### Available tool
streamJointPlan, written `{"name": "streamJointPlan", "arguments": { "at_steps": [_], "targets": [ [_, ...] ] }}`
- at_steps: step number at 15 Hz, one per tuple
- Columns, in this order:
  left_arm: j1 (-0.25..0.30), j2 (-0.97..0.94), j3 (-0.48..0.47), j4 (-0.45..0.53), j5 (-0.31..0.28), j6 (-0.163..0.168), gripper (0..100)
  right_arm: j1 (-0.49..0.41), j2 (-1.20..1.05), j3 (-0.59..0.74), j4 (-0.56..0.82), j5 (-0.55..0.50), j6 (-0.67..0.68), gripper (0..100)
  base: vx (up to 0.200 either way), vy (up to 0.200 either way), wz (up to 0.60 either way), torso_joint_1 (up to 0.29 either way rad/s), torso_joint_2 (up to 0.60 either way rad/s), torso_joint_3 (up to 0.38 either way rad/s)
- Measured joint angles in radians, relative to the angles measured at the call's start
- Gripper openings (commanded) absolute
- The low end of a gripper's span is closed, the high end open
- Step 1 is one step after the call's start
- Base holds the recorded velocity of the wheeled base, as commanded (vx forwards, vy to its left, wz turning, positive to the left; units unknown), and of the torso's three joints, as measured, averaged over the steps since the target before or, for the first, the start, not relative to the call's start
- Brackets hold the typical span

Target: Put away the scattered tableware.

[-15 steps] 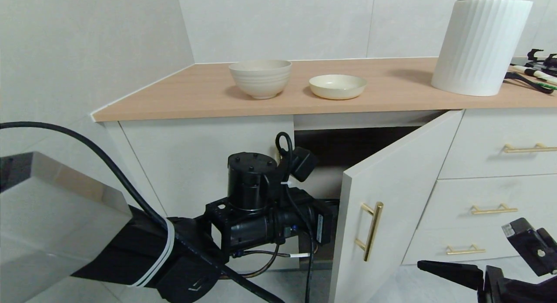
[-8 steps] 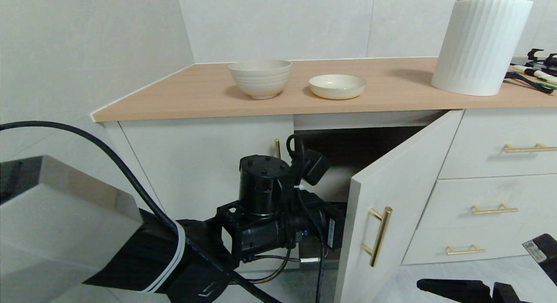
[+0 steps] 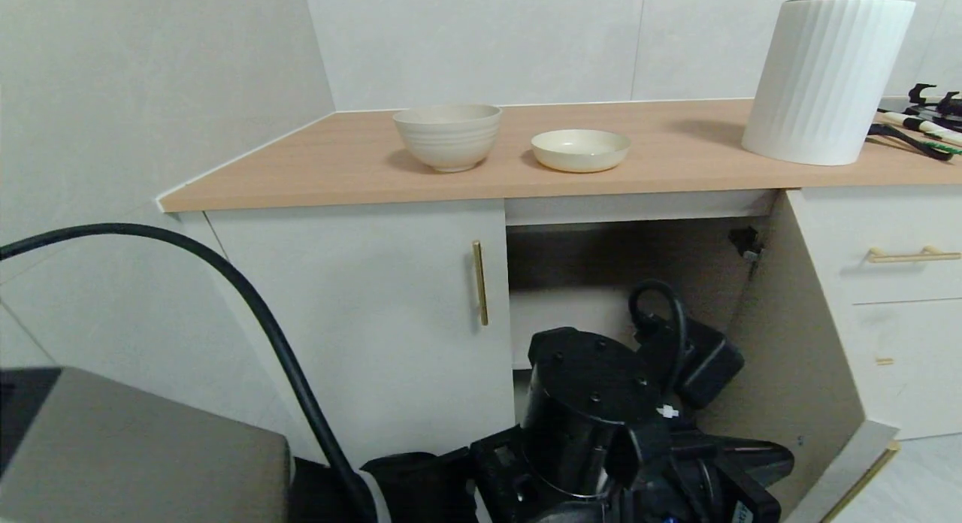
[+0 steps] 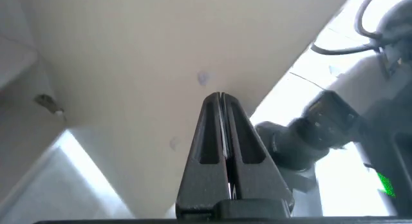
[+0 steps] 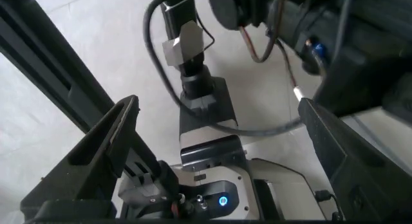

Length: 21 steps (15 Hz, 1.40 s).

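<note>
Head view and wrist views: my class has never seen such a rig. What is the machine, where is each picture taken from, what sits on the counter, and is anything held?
It is a two-armed robot on wheels, with a pincer-like gripper on each arm. The wide picture comes from a camera on its head; the other two come from cameras on its wrists. On the counter stand a deep bowl, a shallow dish and a tall white ribbed container. The cabinet door below stands open. The left gripper is shut and the right gripper is open; neither holds anything.
</note>
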Motion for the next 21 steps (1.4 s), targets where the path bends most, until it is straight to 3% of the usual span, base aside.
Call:
{"name": "streamJointPlan", "arguments": {
  "at_steps": [3, 8, 12, 14, 16, 20, 21],
  "targets": [
    [0.131, -0.07, 0.074, 0.002, -0.012, -0.033, 0, 0.001, 0.021, -0.019, 0.0, 0.0, 0.0, 100, 0.0, 0.0, 0.0, 0.0, 0.0, 0.0],
    [0.226, -0.147, 0.13, 0.006, -0.016, -0.035, 0, 0.007, 0.073, -0.047, -0.001, -0.002, -0.005, 100, 0.0, 0.0, 0.0, 0.0, 0.0, 0.0],
    [0.386, -0.263, 0.271, 0.004, -0.019, -0.03, 0, 0.076, 0.22, -0.117, 0.0, -0.025, -0.009, 100, 0.0, 0.0, 0.0, 0.0, 0.0, 0.0],
    [0.474, -0.337, 0.353, 0.004, -0.022, -0.027, 0, 0.111, 0.332, -0.19, 0.0, -0.124, -0.009, 100, 0.0, 0.0, 0.0, 0.0, 0.0, 0.0],
    [0.571, -0.42, 0.433, 0.007, -0.023, -0.003, 0, 0.146, 0.453, -0.315, 0.02, -0.336, -0.009, 100, 0.0, 0.0, 0.0, 0.0, 0.0, 0.0],
    [0.626, -0.522, 0.466, 0.091, -0.022, 0.033, 0, 0.063, 0.537, -0.564, 0.379, -0.398, -0.008, 100, 0.0, 0.0, 0.0, 0.0, 0.0, 0.0],
    [0.627, -0.543, 0.438, 0.194, -0.019, 0.035, 0, 0.015, 0.547, -0.629, 0.439, -0.401, -0.008, 100, 0.0, 0.0, 0.0, 0.0, 0.0, 0.0]
  ]
}}
